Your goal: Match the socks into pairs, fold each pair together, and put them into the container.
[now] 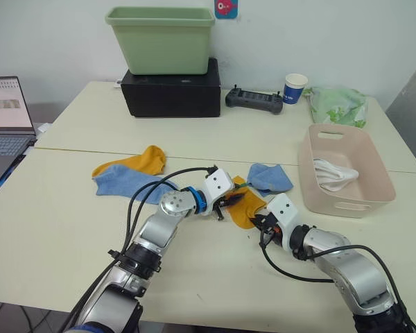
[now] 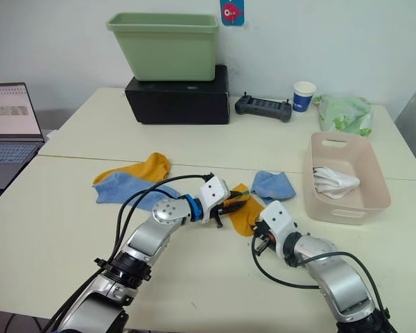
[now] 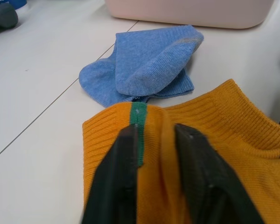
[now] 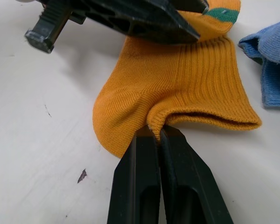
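A cream table stood against a white wall. On it, at the right, the pink container held folded white socks. Far back, a green tub sat atop a black box. At centre, the left gripper was closing on a mustard sock at its green-tabbed edge; the right gripper was clenched on its cuff. A crumpled blue sock lay just beside.

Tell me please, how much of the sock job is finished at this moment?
Done: the white socks lie in the pink container. In hand: the right gripper pinches one yellow sock; the left gripper is closing on it. Left: the other yellow sock and two blue socks remain on the table.
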Controlling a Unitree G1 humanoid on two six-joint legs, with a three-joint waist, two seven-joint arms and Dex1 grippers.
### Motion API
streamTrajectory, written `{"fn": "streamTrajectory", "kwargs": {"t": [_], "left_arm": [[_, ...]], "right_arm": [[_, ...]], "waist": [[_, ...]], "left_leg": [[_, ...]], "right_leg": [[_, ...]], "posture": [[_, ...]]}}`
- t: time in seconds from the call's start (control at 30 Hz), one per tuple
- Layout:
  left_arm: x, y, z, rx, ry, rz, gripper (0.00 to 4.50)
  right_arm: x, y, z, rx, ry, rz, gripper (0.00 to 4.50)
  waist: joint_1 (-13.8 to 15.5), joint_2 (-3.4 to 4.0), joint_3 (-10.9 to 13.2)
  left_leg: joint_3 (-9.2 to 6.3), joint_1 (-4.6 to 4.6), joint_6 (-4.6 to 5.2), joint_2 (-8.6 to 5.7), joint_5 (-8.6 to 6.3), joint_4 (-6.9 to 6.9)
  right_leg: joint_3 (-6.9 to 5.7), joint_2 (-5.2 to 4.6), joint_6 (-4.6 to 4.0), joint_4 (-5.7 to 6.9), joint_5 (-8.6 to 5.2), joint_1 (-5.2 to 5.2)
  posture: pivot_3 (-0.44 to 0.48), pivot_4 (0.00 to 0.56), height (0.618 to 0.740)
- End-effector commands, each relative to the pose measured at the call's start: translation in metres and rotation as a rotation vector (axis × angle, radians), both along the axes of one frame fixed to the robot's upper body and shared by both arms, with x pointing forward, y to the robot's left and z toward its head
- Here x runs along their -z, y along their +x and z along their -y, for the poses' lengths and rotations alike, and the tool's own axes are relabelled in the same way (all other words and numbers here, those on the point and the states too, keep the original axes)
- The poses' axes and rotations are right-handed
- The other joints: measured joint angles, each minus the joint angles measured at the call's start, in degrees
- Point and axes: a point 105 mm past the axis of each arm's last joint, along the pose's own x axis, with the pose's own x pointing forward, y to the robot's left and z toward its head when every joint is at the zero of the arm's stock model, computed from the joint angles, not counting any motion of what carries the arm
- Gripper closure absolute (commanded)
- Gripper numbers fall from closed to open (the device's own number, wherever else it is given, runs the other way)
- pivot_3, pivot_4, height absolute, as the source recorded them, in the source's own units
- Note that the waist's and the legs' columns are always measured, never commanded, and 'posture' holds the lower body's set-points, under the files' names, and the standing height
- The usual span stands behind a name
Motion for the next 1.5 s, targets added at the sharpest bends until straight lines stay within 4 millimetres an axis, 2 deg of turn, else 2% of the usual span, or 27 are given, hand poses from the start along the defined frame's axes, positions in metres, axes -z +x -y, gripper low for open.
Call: {"fn": "streamTrajectory", "kwargs": {"t": [0.03,0.17,0.27,0.47,0.57,0.73,0.93,1.03,1.2,1.43,1.47,1.5], "left_arm": [[-0.019,0.000,-0.006,-0.025,-0.051,0.040,4.46],[-0.040,-0.002,-0.034,-0.111,-0.165,-0.034,4.46],[-0.052,-0.018,-0.062,-0.149,-0.292,-0.197,4.46],[-0.051,-0.065,-0.102,-0.169,-0.415,-0.510,4.46],[-0.045,-0.085,-0.116,-0.192,-0.429,-0.590,4.46],[-0.028,-0.113,-0.123,-0.285,-0.564,-0.687,4.46],[0.002,-0.134,-0.121,-0.381,-0.580,-0.731,4.46],[0.019,-0.139,-0.123,-0.433,-0.559,-0.737,4.46],[0.035,-0.151,-0.123,-0.445,-0.508,-0.755,4.46],[0.042,-0.154,-0.124,-0.429,-0.447,-0.734,4.46],[0.041,-0.154,-0.125,-0.417,-0.439,-0.724,4.06],[0.041,-0.154,-0.126,-0.418,-0.430,-0.708,3.89]], "right_arm": [[-0.007,0.000,-0.001,-0.010,0.004,0.033,4.50],[-0.020,0.003,0.010,-0.021,0.016,0.089,4.50],[-0.037,-0.005,0.016,-0.115,0.063,0.107,4.50],[-0.060,-0.031,0.020,-0.284,0.153,0.051,4.50],[-0.062,-0.045,0.021,-0.355,0.142,0.002,4.50],[-0.048,-0.069,0.026,-0.419,0.085,-0.088,4.50],[-0.025,-0.086,0.026,-0.441,0.038,-0.114,4.50],[-0.013,-0.085,0.027,-0.403,0.026,-0.105,4.50],[0.004,-0.083,0.029,-0.400,-0.035,-0.092,4.50],[0.015,-0.082,0.034,-0.392,-0.074,-0.125,4.50],[0.015,-0.081,0.036,-0.393,-0.081,-0.124,3.95],[0.015,-0.082,0.038,-0.397,-0.090,-0.126,3.73]], "waist": [[0.0,0.00,0.0],[0.0,0.00,0.0],[-0.1,0.00,0.0],[0.1,0.00,0.0],[0.1,0.00,0.0],[0.2,0.00,0.0],[0.2,0.00,0.0],[0.1,0.00,0.0],[0.1,-0.02,0.0],[0.1,-0.01,0.0],[0.1,-0.01,0.0],[0.1,-0.01,0.0]], "left_leg": [[-0.01,0.00,0.00,0.00,0.00,0.00],[0.00,-0.01,0.00,0.00,0.00,0.00],[-0.03,-0.01,0.00,0.03,0.00,-0.01],[-0.44,-0.01,0.01,0.05,0.00,-0.02],[-0.61,-0.01,0.03,0.01,-0.02,-0.02],[-0.80,0.00,0.06,0.03,-0.04,-0.03],[-0.82,0.06,0.05,-0.01,-0.03,-0.04],[-0.78,0.17,0.04,-0.04,-0.03,-0.06],[-0.68,0.48,0.08,-0.06,-0.06,-0.14],[-0.67,0.50,0.11,-0.05,-0.08,-0.17],[-0.66,0.52,0.12,-0.06,-0.09,-0.17],[-0.66,0.51,0.12,-0.05,-0.09,-0.17]], "right_leg": [[-0.01,0.00,0.00,0.00,0.00,0.00],[0.02,0.00,0.00,0.00,0.00,0.00],[0.00,0.00,0.00,0.01,0.00,0.00],[-0.06,-0.01,0.01,-0.01,-0.01,0.07],[-0.06,-0.04,0.01,-0.03,-0.01,0.10],[-0.15,-0.17,0.01,-0.26,-0.01,0.29],[-0.17,-0.18,0.01,-0.32,-0.01,0.41],[-0.13,-0.13,0.01,-0.33,-0.01,0.52],[-0.03,-0.09,0.00,-0.40,-0.01,0.74],[-0.01,-0.09,-0.01,-0.41,-0.02,0.74],[0.00,-0.09,-0.01,-0.41,-0.02,0.74],[-0.01,-0.09,-0.01,-0.41,-0.02,0.74]], "posture": [[0.000,0.150,0.720],[0.000,0.150,0.720],[0.000,0.150,0.720],[0.000,0.150,0.720],[0.000,0.150,0.720],[0.000,0.150,0.720],[0.000,0.150,0.720],[0.000,0.150,0.720],[0.000,0.150,0.720],[0.000,0.150,0.720],[0.000,0.150,0.720],[0.000,0.150,0.720]]}}
